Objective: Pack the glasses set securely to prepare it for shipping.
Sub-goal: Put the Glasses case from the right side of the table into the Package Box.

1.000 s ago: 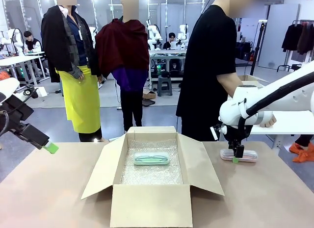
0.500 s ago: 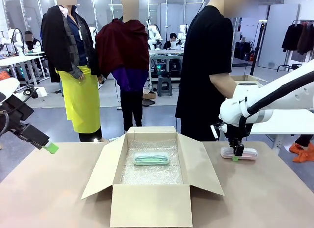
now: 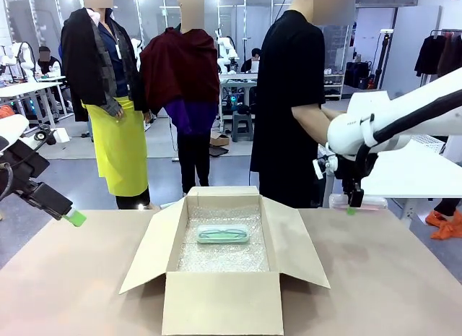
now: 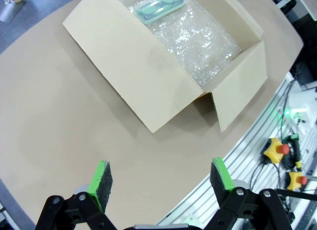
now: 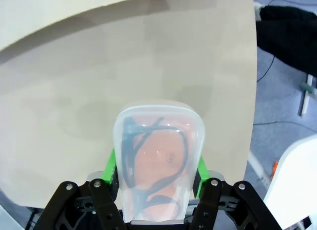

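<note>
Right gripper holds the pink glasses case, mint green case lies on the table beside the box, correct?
No: the front view shows the mint green clear-lidded glasses case lying inside the open brown cardboard box, on bubble wrap. The right gripper does hold the pink clear-lidded case.

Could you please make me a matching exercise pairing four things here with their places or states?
Things:
1. mint green oblong glasses case with clear lid
2. pink oblong glasses case with clear lid
3. brown cardboard box
4. left end effector

States:
A. open, holding nothing
B. gripped by the right end effector, above the table
C. lying on bubble wrap inside the box
D. standing on the table, flaps open

Pairs: 1-C, 2-B, 3-D, 4-A
</note>
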Robot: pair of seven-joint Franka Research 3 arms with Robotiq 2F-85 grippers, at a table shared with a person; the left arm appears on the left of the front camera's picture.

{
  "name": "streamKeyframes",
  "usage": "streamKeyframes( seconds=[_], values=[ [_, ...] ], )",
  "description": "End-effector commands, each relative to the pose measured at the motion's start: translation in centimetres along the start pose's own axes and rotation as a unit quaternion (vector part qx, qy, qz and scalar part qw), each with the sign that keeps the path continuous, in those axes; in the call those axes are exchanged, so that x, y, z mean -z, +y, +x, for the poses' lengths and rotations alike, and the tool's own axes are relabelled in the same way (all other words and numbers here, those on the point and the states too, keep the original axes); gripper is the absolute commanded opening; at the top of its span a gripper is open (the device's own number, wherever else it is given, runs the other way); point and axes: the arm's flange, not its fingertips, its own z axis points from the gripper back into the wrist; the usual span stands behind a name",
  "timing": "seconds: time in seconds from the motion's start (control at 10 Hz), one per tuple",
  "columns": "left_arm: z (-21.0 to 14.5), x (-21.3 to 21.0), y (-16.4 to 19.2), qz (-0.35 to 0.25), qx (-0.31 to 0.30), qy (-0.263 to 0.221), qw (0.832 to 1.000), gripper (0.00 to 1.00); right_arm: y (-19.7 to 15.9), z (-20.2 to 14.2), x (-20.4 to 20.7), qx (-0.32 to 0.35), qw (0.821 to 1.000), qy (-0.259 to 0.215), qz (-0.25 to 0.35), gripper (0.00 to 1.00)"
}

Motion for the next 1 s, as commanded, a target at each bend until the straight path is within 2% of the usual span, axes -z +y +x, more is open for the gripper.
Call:
streamKeyframes(
  seconds=[0.0,0.1,0.4,0.8,0.9],
  values=[
    [0.1,-0.1,0.1,-0.003,0.004,-0.008,1.000,1.00,2.0,1.5,-2.8,0.034,0.999,0.028,-0.001,0.44],
    [0.1,-0.1,0.1,-0.003,0.004,-0.008,1.000,1.00,2.6,2.1,-3.7,0.064,0.997,0.041,-0.007,0.44],
    [0.1,-0.1,0.1,-0.003,0.004,-0.008,1.000,1.00,5.7,6.0,-7.9,0.075,0.996,0.040,-0.005,0.44],
    [0.1,-0.1,0.1,-0.003,0.004,-0.008,1.000,1.00,11.9,16.3,-12.0,0.073,0.995,0.065,-0.013,0.44],
    [0.1,-0.1,0.1,-0.003,0.004,-0.008,1.000,1.00,14.0,18.9,-12.5,0.056,0.997,0.049,-0.014,0.44]
  ],
)
